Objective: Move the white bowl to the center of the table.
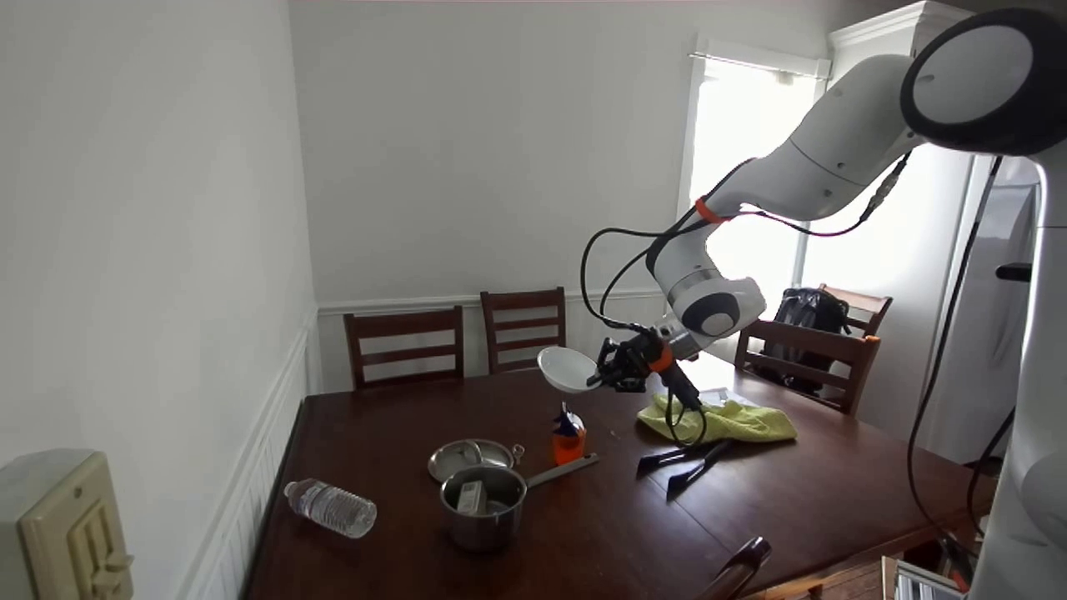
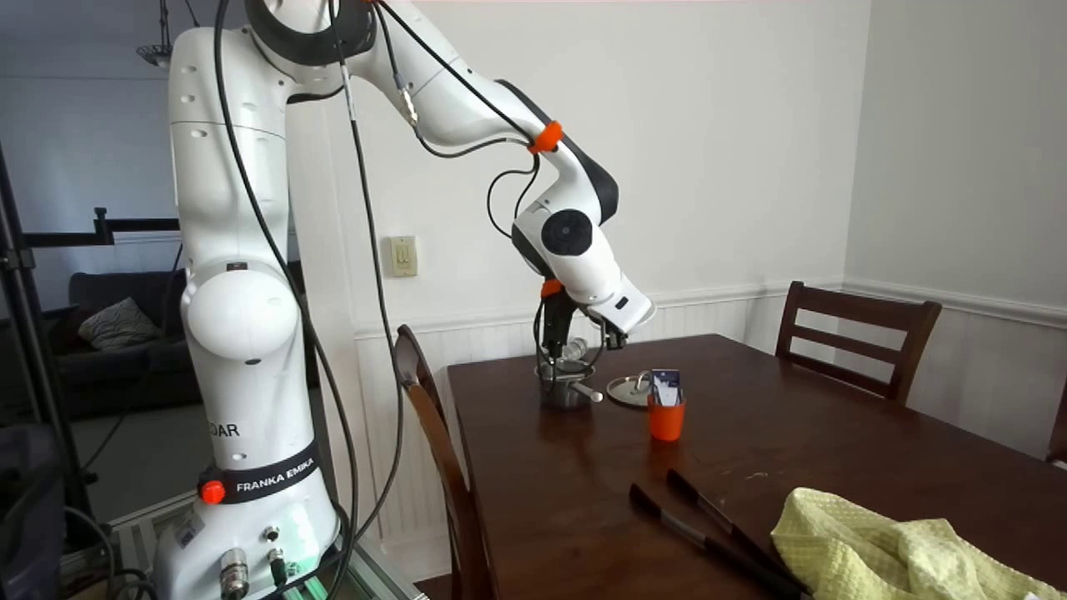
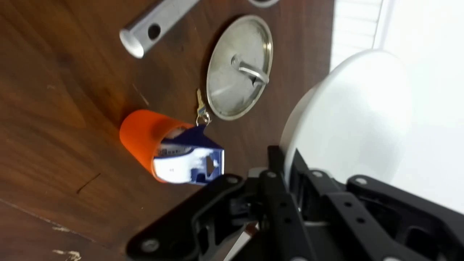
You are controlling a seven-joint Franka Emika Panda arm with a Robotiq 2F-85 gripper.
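Observation:
The white bowl [image 1: 567, 369] is in the air above the dark brown table [image 1: 375, 429], tilted, with its open side turned up. My gripper [image 1: 594, 380] is shut on the bowl's rim. In the wrist view the two black fingertips [image 3: 286, 159] pinch the wall of the bowl [image 3: 353, 119], one finger inside and one outside. The bowl hangs above and behind the orange cup in an exterior view. In the exterior view from behind the arm, the wrist hides most of the gripper, and I cannot make out the bowl clearly. The table [image 2: 575, 492] shows there too.
An orange cup [image 1: 568, 447] with a blue-and-white packet stands below the bowl. A steel pot [image 1: 483, 527] with its handle, a lid [image 1: 450, 460], keys [image 3: 201, 108] and a clear bottle [image 1: 333, 507] are nearby. Black tongs [image 2: 708, 533] and a yellow-green cloth [image 2: 884, 542] lie on the table.

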